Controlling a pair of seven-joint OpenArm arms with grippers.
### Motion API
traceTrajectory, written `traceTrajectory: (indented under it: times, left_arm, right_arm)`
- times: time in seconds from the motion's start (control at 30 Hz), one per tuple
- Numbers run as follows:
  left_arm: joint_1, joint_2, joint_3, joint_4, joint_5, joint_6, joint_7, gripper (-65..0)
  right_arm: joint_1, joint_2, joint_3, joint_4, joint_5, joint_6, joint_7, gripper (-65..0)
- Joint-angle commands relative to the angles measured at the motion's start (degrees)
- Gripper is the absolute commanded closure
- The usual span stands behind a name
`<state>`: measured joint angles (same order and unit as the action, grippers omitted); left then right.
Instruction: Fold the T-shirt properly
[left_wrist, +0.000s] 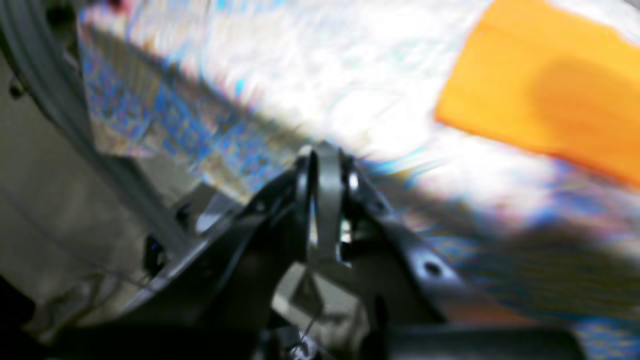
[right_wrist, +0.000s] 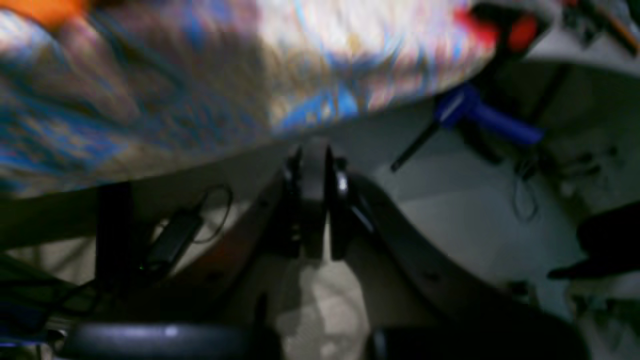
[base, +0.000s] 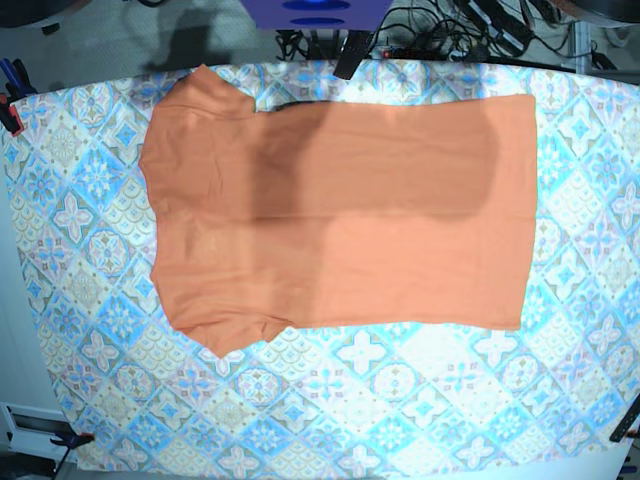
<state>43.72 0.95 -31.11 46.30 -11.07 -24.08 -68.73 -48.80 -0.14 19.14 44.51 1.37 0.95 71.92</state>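
The T-shirt (base: 335, 210) lay flat and unfolded across the middle of the base view, on the tablecloth (base: 400, 400), with its sleeves at the frame's left and its hem running down the right side; nothing of the fold looked done at that point. Only a bit of each arm appeared at the top edge of the base view. Your left gripper (left_wrist: 325, 152) had its fingers drawn together with at most a sliver between them and nothing held, and in its blurred wrist view only an orange corner of the shirt (left_wrist: 545, 80) showed at upper right, well apart from the tips. Your right gripper (right_wrist: 312, 150) was also pressed closed and empty, sitting near the table edge in a blurred view, with just a scrap of orange in the upper left corner. The step in hand, as I judged it, was the approach for a first grasp. To do it well you needed to part both sets of fingers before coming down, take matching points along one long edge of the shirt, and pinch only the orange cloth, since the tablecloth beneath could bunch up with it. Lifting both sides evenly would have kept the fold line straight.
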Motion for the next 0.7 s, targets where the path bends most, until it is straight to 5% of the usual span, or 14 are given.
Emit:
traceTrajectory:
  times: [0.0,0.2,0.67]
  left_arm:
    - [2.91,1.82,-0.23,5.52,-0.67,0.21,-1.38,-5.7]
    - [9.33,7.80,-0.23,28.47,-0.67,0.21,10.58,-7.1]
    - [3.53,7.62,-1.19,52.55,5.14,0.21,43.72,-7.3]
  right_arm:
    - [-2.59,-0.25,0.16,3.53,0.52,-0.12,2.15,-0.9]
    - [-9.01,-2.28,0.07,19.71,0.52,-0.12,-5.68,-7.6]
    - [-11.56,-2.01,0.34,46.08,0.44,-0.12,-35.92,-8.2]
